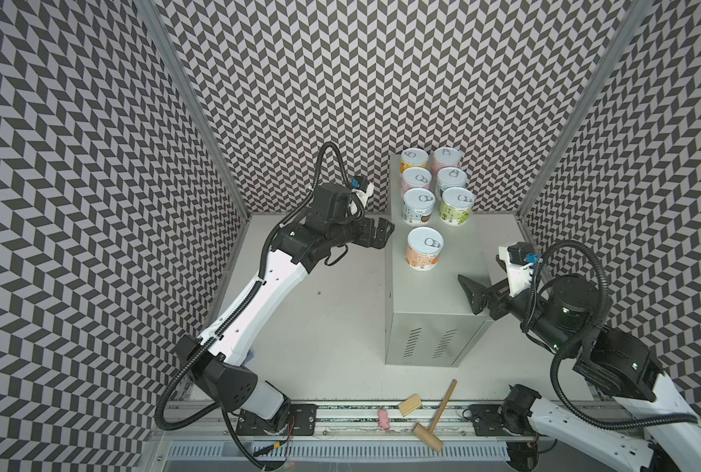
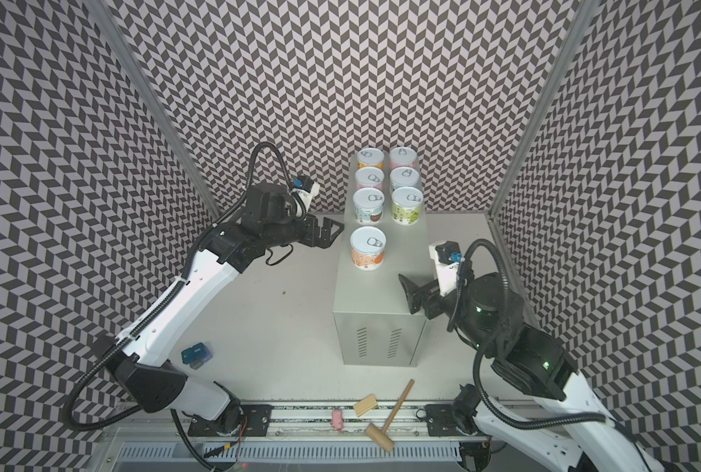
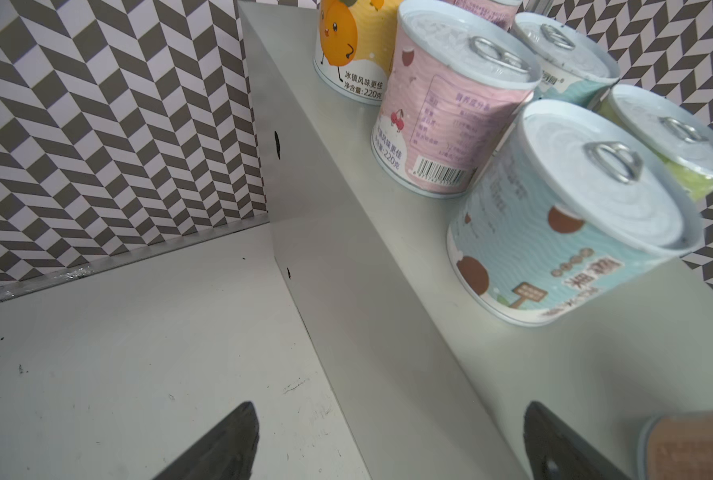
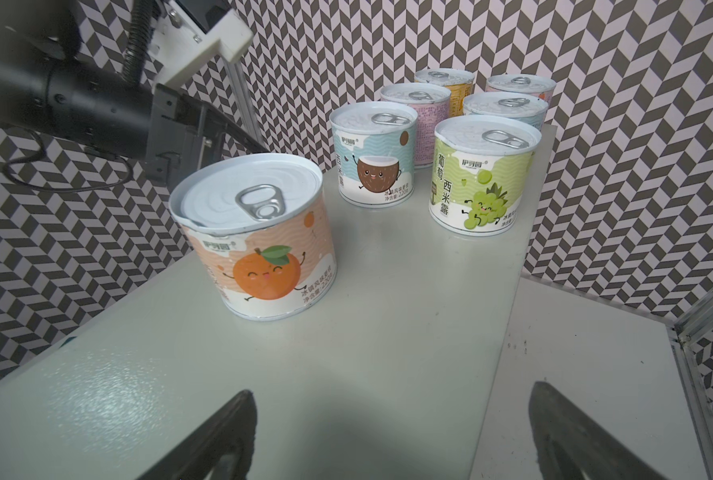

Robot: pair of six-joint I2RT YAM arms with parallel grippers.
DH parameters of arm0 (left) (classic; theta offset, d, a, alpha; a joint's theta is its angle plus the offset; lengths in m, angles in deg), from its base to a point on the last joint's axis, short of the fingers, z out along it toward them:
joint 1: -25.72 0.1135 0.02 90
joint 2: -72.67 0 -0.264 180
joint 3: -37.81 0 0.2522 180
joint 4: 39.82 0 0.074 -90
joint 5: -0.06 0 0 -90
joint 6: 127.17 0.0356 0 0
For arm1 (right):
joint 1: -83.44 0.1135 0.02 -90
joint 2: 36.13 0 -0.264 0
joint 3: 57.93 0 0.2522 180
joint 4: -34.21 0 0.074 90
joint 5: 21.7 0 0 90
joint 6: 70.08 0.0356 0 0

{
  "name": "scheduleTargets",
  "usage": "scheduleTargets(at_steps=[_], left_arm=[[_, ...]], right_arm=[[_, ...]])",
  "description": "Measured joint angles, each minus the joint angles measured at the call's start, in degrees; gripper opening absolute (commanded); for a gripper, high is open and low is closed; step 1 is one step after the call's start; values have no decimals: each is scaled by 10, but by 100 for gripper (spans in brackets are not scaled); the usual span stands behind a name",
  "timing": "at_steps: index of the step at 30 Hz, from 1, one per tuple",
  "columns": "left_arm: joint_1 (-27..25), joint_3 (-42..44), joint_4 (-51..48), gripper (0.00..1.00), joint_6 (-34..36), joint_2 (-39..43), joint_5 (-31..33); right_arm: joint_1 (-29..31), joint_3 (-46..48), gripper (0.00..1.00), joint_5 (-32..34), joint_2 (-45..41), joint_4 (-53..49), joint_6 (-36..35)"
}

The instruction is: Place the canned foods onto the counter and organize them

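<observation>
Pastel paper is wrapping the seven canned foods (image 1: 452, 180), all standing upright on the pale grey counter (image 1: 434, 298). Six are sitting in two rows of three at the back. The orange can (image 4: 259, 237) is standing alone in front of them, close to the counter's left edge.

In the right wrist view the orange can is showing a smiling orange fruit and "220克". The light blue can (image 4: 373, 153) is showing a cartoon coconut, and the green can (image 4: 483, 174) is reading "葡萄" and "西米露" beside smiling grapes. In the left wrist view the yellow can (image 3: 346, 45) is carrying "冰镇风味更佳" and "净含量:220克", and the pink can (image 3: 442, 112) is showing cherries and a barcode. The brand mark above each picture is too small to read.

The front part of the counter top is lying bare up to its front edge. The left gripper (image 1: 382, 233) is hovering just off the counter's left edge, jaws spread wide and holding nothing. The right gripper (image 1: 472, 296) is hanging over the right edge nearer the front, equally wide and empty.

On the white table (image 1: 320, 327) a wooden mallet (image 1: 438, 412) and a wooden block (image 1: 409, 405) are lying by the front rail, well apart from the counter.
</observation>
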Motion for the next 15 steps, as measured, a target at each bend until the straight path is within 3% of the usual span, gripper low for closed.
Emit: scheduleTargets(at_steps=[4,15], left_arm=[[-15,64,7,100,22,66,2],[-127,150,17,100,62,184,20]], right_arm=[[0,0,99,0,5,3,0],[0,0,99,-5,26,24,0]])
